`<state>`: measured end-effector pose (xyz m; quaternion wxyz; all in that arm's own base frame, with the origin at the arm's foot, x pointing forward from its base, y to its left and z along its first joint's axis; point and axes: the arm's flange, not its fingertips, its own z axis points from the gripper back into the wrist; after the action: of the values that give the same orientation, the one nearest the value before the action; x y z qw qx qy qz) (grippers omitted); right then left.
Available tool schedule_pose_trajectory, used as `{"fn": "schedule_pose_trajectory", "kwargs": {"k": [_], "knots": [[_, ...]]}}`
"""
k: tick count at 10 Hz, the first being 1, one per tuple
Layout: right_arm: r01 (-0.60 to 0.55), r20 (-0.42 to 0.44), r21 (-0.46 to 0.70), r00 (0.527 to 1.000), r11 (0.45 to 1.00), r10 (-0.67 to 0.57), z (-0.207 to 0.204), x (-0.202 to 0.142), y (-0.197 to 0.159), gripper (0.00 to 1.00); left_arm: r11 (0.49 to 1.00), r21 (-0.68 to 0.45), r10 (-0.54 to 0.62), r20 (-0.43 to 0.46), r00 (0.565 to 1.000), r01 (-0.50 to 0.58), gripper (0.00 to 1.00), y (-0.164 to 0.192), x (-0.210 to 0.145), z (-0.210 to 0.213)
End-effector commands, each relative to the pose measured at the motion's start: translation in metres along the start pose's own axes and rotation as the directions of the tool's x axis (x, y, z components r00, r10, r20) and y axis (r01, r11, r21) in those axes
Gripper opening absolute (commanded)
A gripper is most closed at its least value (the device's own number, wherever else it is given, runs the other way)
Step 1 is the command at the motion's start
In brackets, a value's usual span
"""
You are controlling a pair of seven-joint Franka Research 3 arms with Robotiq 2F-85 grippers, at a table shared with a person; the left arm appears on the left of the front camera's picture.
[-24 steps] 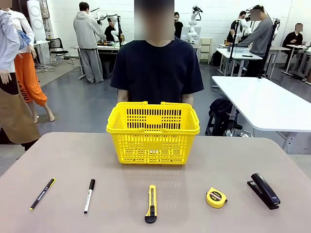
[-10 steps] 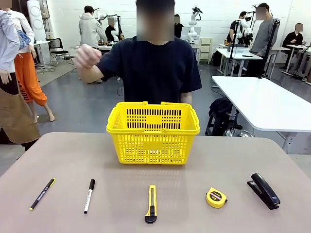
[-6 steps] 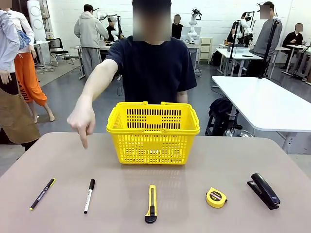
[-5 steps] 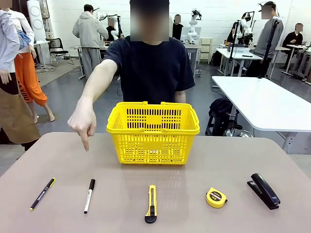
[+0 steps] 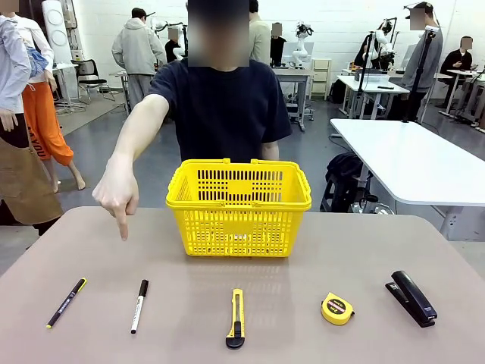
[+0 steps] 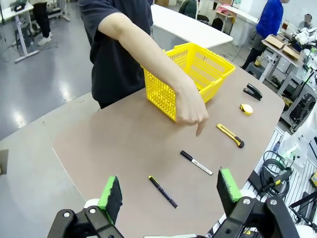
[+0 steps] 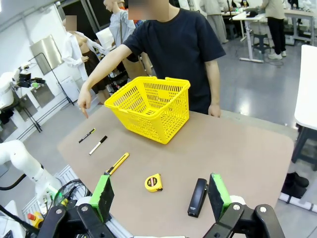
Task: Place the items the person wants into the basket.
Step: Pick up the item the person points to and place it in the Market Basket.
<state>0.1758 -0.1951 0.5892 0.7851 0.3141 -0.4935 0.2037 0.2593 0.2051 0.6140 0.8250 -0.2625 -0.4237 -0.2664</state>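
The left tool (image 6: 169, 191) and the right tool (image 7: 161, 194) both hang wide open and empty above the near edge of the bench (image 5: 189, 250). Beneath the left one lie the pen (image 5: 67, 302) and, near it, the marker (image 5: 139, 305). The person's hand (image 5: 115, 196) points down toward that pair, nearer the marker, I judge. Both look light, stiff, thin and apt to roll, so pinch mid-barrel, across the length. The heavier stapler (image 5: 411, 298) lies far right. The basket (image 5: 239, 205) stands mid-bench beyond.
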Motion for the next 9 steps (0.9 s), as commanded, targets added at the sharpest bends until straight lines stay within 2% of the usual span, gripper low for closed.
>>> {"fn": "schedule_pose_trajectory", "kwargs": {"k": [1, 3, 4, 5, 6, 8, 9], "knots": [[-0.004, 0.012, 0.001, 1.000, 1.000, 0.004, -0.001, 0.002, -0.001, 1.00, 0.991, 0.122, 0.072, -0.137, 0.988, -0.056, 1.00, -0.042, 0.024, -0.035], [-0.004, 0.012, 0.001, 1.000, 1.000, 0.004, -0.001, 0.002, -0.001, 1.00, 0.974, 0.213, 0.137, -0.258, 0.956, -0.082, 1.00, -0.089, 0.054, -0.085], [-0.004, 0.012, 0.001, 1.000, 1.000, 0.004, -0.001, 0.002, -0.001, 1.00, 0.950, 0.270, 0.228, -0.263, 0.937, -0.155, 1.00, -0.112, 0.067, -0.112], [-0.004, 0.012, 0.001, 1.000, 1.000, 0.004, -0.001, 0.002, -0.001, 1.00, 0.951, 0.273, 0.234, -0.335, 0.913, -0.144, 1.00, -0.133, 0.071, -0.137], [-0.004, 0.012, 0.001, 1.000, 1.000, 0.004, -0.001, 0.002, -0.001, 1.00, 0.942, 0.298, 0.266, -0.375, 0.888, -0.156, 1.00, -0.152, 0.070, -0.157], [-0.004, 0.012, 0.001, 1.000, 1.000, 0.004, -0.001, 0.002, -0.001, 1.00, 0.908, 0.394, 0.337, -0.479, 0.811, -0.144, 1.00, -0.183, 0.059, -0.196], [-0.004, 0.012, 0.001, 1.000, 1.000, 0.004, -0.001, 0.002, -0.001, 1.00, 0.882, 0.452, 0.369, -0.485, 0.793, -0.134, 1.00, -0.194, 0.051, -0.215]]}}
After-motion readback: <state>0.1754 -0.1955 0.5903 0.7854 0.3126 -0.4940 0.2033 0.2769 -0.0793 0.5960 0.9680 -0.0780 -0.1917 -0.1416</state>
